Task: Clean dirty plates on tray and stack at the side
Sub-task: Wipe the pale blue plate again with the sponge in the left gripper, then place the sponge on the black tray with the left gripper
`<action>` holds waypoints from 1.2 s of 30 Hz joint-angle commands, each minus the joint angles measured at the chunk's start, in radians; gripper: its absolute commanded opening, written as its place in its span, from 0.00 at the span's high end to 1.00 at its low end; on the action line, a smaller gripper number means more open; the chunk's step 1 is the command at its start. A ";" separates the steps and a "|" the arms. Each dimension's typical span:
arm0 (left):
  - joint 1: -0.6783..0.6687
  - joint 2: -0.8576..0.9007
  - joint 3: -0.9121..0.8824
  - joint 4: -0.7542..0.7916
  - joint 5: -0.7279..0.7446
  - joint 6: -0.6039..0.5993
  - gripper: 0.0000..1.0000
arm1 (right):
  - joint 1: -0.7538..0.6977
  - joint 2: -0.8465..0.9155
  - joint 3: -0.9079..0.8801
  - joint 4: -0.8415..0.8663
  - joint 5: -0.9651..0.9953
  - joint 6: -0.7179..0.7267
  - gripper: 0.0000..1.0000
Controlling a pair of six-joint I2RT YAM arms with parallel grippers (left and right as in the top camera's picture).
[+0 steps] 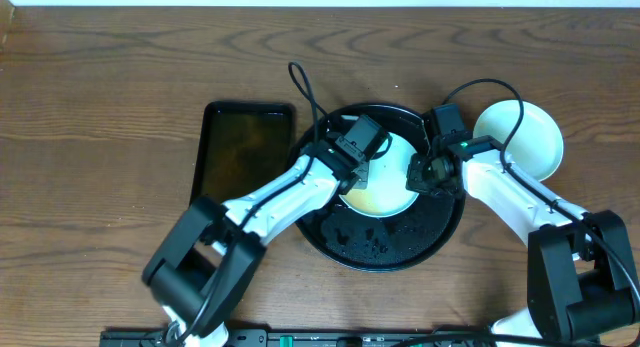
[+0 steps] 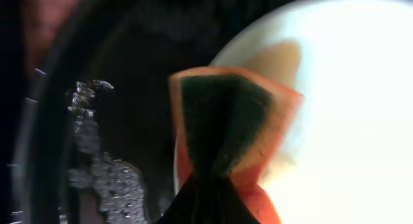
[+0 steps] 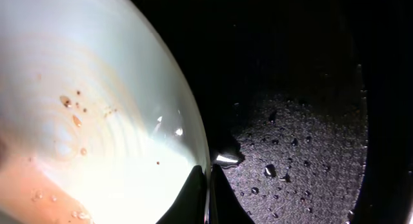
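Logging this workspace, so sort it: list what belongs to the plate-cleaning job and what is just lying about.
Part of the job:
- pale plate with brown residue, rim pinched by right gripper
- round black tray, wet, under it
- sponge in left gripper
- white plate set aside, right of that tray

Lying about:
- dark rectangular tray, left of the round one

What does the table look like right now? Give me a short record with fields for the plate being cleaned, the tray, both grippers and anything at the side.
plate in work: pale plate, on the tray, faint brown smears and specks
tray: black tray, round, wet with droplets
left gripper: shut on an orange and green sponge at the plate's edge
right gripper: shut on the plate's rim
side: pale plate on the table right of the tray; count unclear
other: rectangular tray, left of the round one
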 commanded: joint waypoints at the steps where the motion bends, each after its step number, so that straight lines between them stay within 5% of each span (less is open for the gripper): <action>1: 0.013 -0.099 0.028 0.000 -0.033 0.020 0.92 | 0.005 -0.010 -0.002 -0.007 0.026 0.011 0.99; 11: 0.050 -0.202 0.028 -0.109 -0.031 0.019 0.93 | 0.005 -0.011 -0.002 -0.025 0.060 0.011 0.99; 21: 0.312 -0.213 0.026 -0.275 -0.026 0.020 0.92 | 0.006 -0.010 -0.003 0.005 0.059 0.010 0.91; 26: 0.433 -0.209 0.002 -0.256 0.173 0.131 0.93 | 0.006 -0.006 -0.026 0.019 0.059 0.010 0.86; 31: 0.515 -0.184 -0.032 -0.252 0.207 0.176 0.92 | 0.006 -0.006 -0.093 0.104 0.039 0.010 0.78; 36: 0.540 -0.101 -0.034 -0.247 0.281 0.380 0.92 | 0.006 -0.006 -0.124 0.140 0.036 0.011 0.85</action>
